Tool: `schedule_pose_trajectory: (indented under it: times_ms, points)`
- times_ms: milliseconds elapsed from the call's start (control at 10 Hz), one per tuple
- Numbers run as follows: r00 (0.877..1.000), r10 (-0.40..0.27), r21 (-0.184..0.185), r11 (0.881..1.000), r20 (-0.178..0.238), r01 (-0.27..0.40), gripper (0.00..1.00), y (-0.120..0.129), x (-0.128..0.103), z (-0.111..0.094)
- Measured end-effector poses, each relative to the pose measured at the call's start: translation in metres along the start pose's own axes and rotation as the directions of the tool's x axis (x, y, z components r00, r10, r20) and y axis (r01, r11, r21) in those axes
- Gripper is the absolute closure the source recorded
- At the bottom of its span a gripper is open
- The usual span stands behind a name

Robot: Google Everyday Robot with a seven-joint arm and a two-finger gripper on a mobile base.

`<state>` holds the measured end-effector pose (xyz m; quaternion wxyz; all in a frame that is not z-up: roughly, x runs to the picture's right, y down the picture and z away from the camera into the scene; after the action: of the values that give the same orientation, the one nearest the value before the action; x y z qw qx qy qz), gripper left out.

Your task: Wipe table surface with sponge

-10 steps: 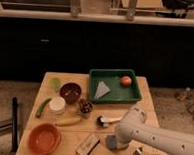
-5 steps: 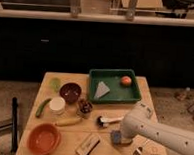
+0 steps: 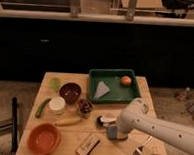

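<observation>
Tabletop contents, located from the green tray:
- Table surface: tan planks, bore the tray at its far edge.
- Inside tray: grey folded cloth, orange fruit.
- Left of tray: dark red bowl.
- Farther left: pale green piece.
- Nearer the camera than the tray, to its left: white cup, orange bowl.
- Nearer the camera than the tray: striped wooden block.
- Sponge: blue-grey, flat on the planks, well nearer the camera than the tray.
- Gripper: below the tray's near rim, closed on the sponge, at the end of the white arm.
</observation>
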<state>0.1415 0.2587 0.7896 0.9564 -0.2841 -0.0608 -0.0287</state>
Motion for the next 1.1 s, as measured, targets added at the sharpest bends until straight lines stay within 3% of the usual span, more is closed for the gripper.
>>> schedule_pose_trajectory:
  times_ms: [500,800,1100]
  points:
    - [0.996,-0.083,-0.010,0.996,0.029,0.083,1.00,0.030,-0.015,-0.006]
    - [0.996,-0.092,-0.020,0.995,0.013,0.093,1.00,0.044,-0.005,-0.012]
    - [0.999,-0.052,-0.030,0.998,-0.016,0.052,1.00,0.045,0.021,-0.012]
